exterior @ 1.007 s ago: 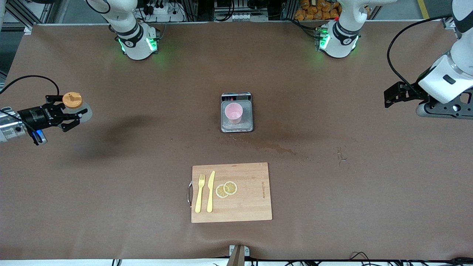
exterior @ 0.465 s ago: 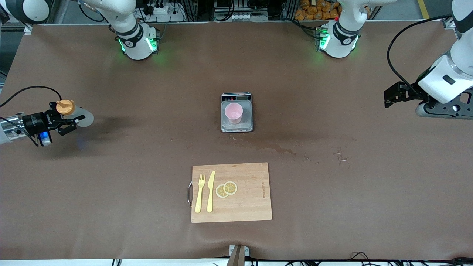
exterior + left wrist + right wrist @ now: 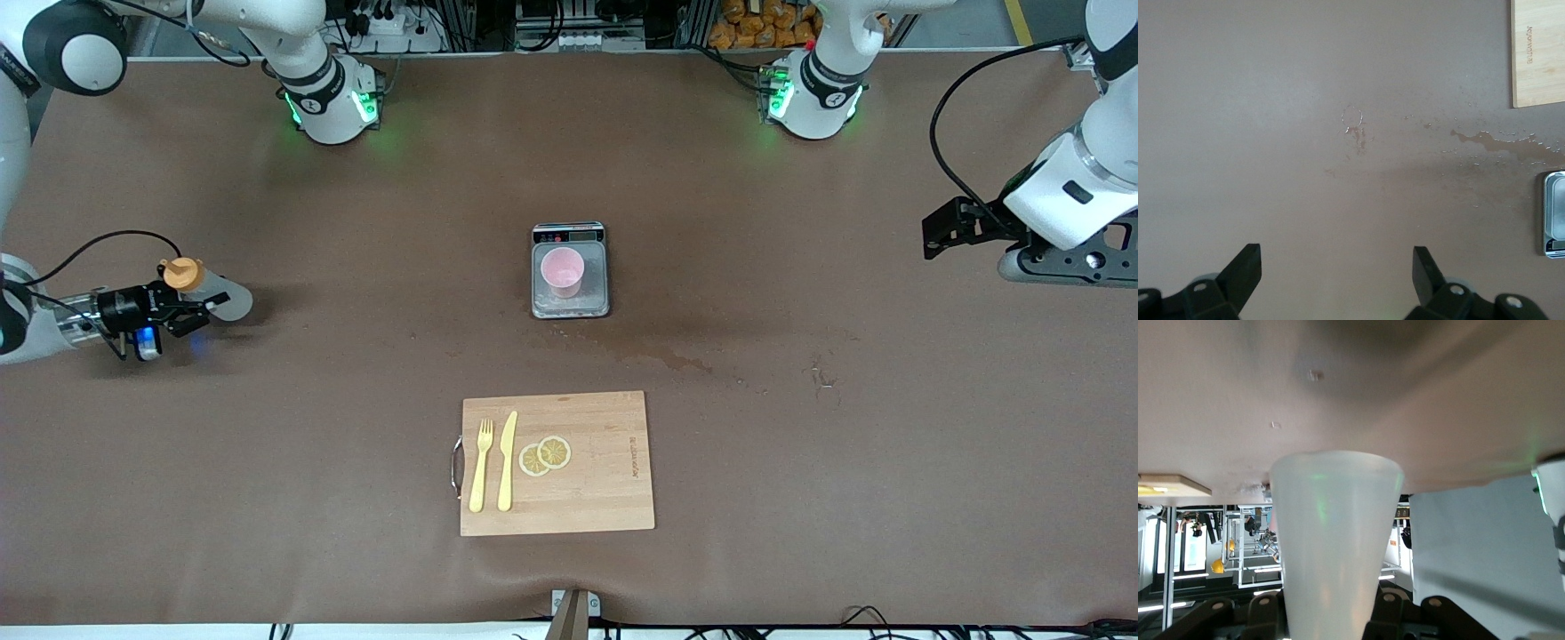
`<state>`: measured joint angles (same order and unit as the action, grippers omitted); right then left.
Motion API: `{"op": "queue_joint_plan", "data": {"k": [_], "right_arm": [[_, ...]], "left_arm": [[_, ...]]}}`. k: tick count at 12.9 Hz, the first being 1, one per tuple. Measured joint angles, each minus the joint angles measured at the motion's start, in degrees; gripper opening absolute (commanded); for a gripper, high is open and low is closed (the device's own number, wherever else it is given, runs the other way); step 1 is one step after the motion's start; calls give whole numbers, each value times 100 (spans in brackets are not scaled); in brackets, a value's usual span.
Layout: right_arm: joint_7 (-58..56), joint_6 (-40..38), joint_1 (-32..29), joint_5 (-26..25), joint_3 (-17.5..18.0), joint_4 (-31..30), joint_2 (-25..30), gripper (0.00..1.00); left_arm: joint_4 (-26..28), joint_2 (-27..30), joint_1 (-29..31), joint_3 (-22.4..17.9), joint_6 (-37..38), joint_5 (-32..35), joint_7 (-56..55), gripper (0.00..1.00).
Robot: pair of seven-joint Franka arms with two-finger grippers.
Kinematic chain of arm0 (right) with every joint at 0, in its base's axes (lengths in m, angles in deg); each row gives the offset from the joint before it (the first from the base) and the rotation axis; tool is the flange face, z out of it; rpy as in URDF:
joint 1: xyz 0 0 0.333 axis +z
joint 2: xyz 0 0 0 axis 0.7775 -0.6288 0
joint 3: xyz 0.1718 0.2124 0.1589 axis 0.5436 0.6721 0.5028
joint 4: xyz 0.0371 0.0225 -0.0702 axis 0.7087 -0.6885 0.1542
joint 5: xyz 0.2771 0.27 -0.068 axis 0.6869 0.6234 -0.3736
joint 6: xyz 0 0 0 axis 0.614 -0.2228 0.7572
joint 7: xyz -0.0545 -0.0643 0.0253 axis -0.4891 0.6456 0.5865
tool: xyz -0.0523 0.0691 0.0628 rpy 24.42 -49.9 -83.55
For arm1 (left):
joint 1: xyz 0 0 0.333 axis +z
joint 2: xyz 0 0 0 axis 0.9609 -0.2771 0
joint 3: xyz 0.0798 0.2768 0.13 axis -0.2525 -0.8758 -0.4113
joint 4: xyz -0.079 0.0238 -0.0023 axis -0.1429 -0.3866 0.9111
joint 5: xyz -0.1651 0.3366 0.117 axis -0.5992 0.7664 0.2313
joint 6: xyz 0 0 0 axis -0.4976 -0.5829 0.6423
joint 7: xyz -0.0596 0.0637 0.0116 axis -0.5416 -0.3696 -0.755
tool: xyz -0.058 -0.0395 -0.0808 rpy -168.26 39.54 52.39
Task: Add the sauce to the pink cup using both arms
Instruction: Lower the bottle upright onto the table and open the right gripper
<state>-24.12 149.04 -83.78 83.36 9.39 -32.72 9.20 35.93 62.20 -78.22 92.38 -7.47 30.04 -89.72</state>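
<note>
The pink cup (image 3: 562, 271) stands on a small kitchen scale (image 3: 570, 307) at the table's middle. My right gripper (image 3: 184, 311) is at the right arm's end of the table, low over the cloth, shut on the sauce bottle (image 3: 216, 302), a whitish squeeze bottle with an orange cap (image 3: 180, 273). In the right wrist view the bottle (image 3: 1335, 540) fills the space in the right gripper (image 3: 1331, 617). My left gripper (image 3: 935, 238) waits at the left arm's end, open and empty. It shows in the left wrist view (image 3: 1336, 267) over bare cloth.
A wooden cutting board (image 3: 605, 498) with a yellow fork (image 3: 481, 467), a knife (image 3: 507, 462) and lemon slices (image 3: 545, 455) lies nearer the camera than the scale. A wet stain (image 3: 667, 360) marks the cloth between them. The scale's edge (image 3: 1553, 213) shows in the left wrist view.
My right gripper has come down with the bottle and shifted a little toward the table's middle. The left arm has not moved.
</note>
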Motion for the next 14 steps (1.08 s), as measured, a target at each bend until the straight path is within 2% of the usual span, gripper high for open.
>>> {"op": "queue_joint_plan", "data": {"k": [7,10,11,13,14], "right_arm": [[-99,77,112,5,79,-10,-255,38],[-174,84,156,6,89,-26,-328,53],[-181,88,156,6,89,-26,-330,64],[-182,88,156,6,89,-25,-329,72],[-183,64,156,8,89,-18,-328,80]], "left_arm": [[8,-1,-2,2,0,0,0,100],[9,-1,-2,2,0,0,0,100],[7,0,-2,2,-3,0,0,100],[-13,13,-2,2,-6,0,0,100],[-27,22,-2,3,-6,0,0,100]]}}
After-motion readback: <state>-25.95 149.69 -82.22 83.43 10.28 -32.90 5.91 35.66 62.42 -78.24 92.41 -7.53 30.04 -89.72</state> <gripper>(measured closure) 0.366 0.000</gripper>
